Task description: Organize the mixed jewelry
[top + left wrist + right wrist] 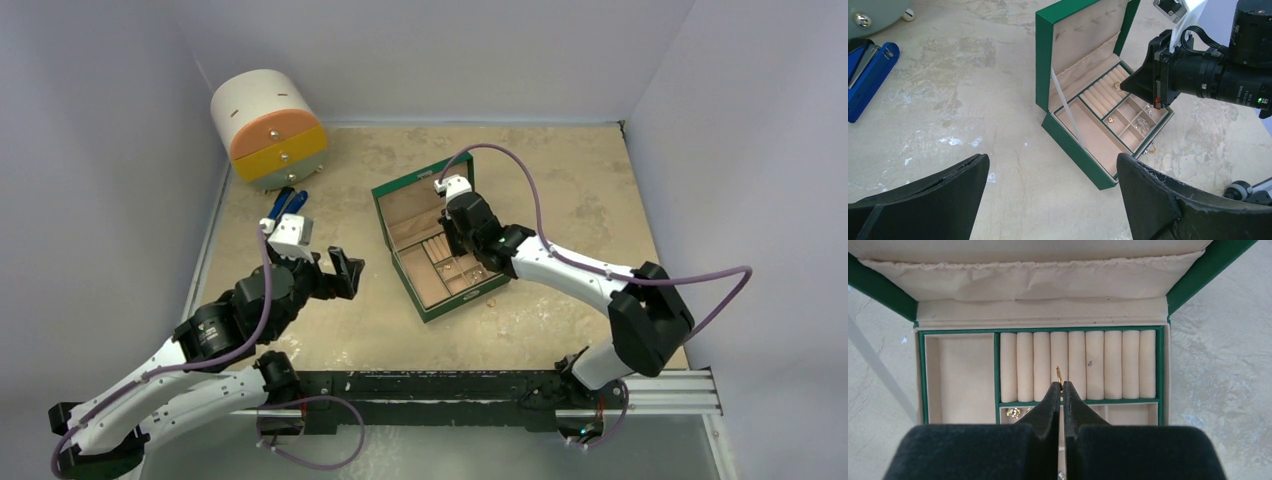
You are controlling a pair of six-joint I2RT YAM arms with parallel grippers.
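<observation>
Ring seating — right claw [1061,386] closed, pinching a gold ring [1058,373] edge-on | ring at a middle slot of the ring rolls [1110,365] in the green jewelry box [1068,142] | left claw [1052,160] spread wide, empty, beside box | advice — press ring straight down before releasing.

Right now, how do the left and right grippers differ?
The left gripper stands wide open and empty; the right gripper is pinched shut on a gold ring. The left gripper hovers over the table short of the green box; the right gripper reaches inside it, tips at the ring rolls. Both are black two-finger grippers aimed at the box.
</observation>
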